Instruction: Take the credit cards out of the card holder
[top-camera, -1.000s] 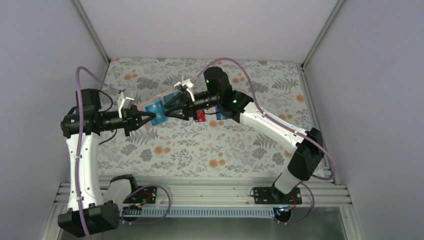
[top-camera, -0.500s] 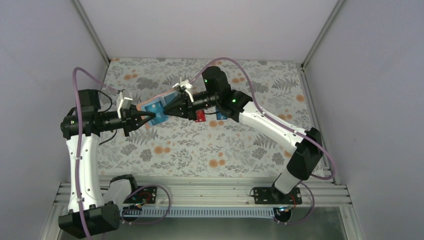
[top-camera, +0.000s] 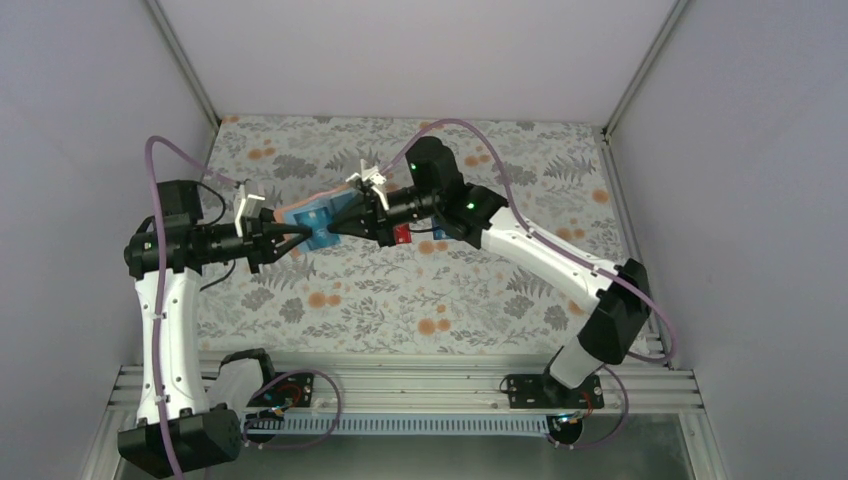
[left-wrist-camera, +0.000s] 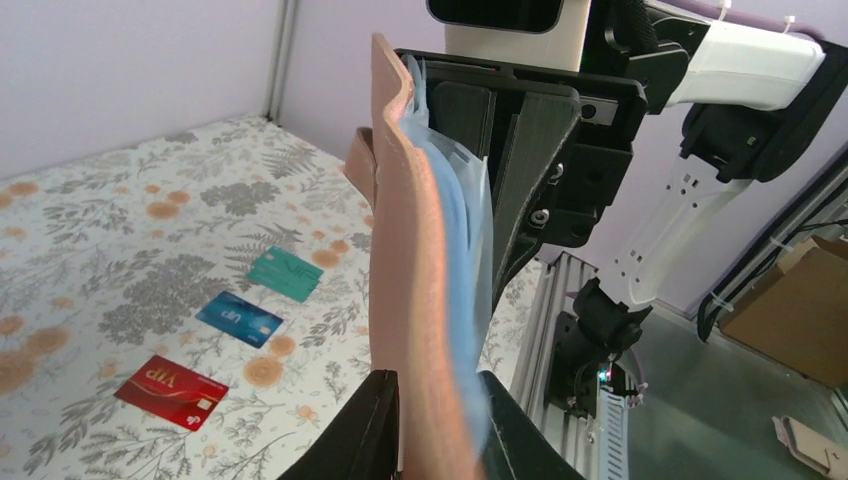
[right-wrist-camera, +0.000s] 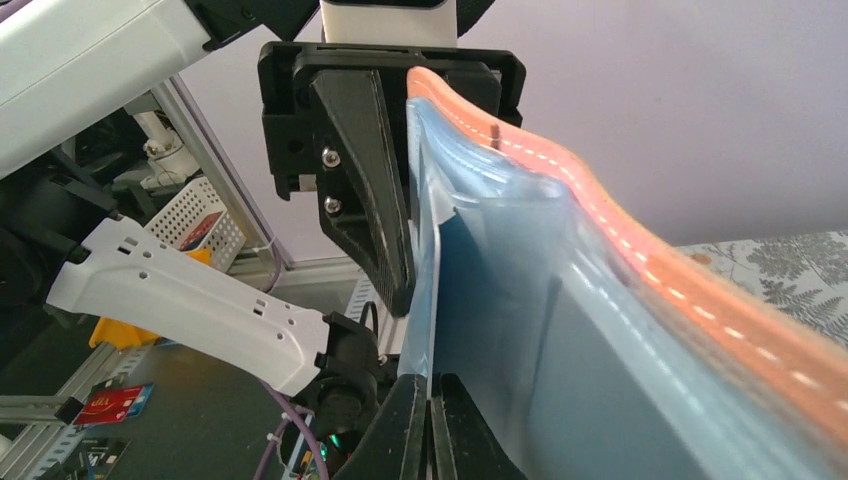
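A floral cloth (top-camera: 480, 300) is spread over the table, which is enclosed by plain pale walls (top-camera: 420, 50). The holder (top-camera: 318, 222) is held in the air above the left part of the cloth, between the two arms, on edge, with its reddish-brown outside towards the rear and its light blue lining towards the front. The left gripper (top-camera: 298, 232) is clamped on one end of the holder, one finger on each face, as the left wrist view shows. A second ago the right gripper (top-camera: 335, 228) was spread wide about the opposite end. It has since been brought in and narrowed, and its fingers are now almost together on the thin edge of a blue card in the holder. The holder has stayed in place. In the left wrist view three cards are seen lying flat on the cloth, well apart from the holder: the teal card (left-wrist-camera: 285, 274), the blue card (left-wrist-camera: 239, 319) and the red card (left-wrist-camera: 171, 391), in a loose row with none touching another. From this it is judged that the removal is well under way. The new pinch is probably meant to pull this card out of the holder. Whether anything else is left inside cannot be told.
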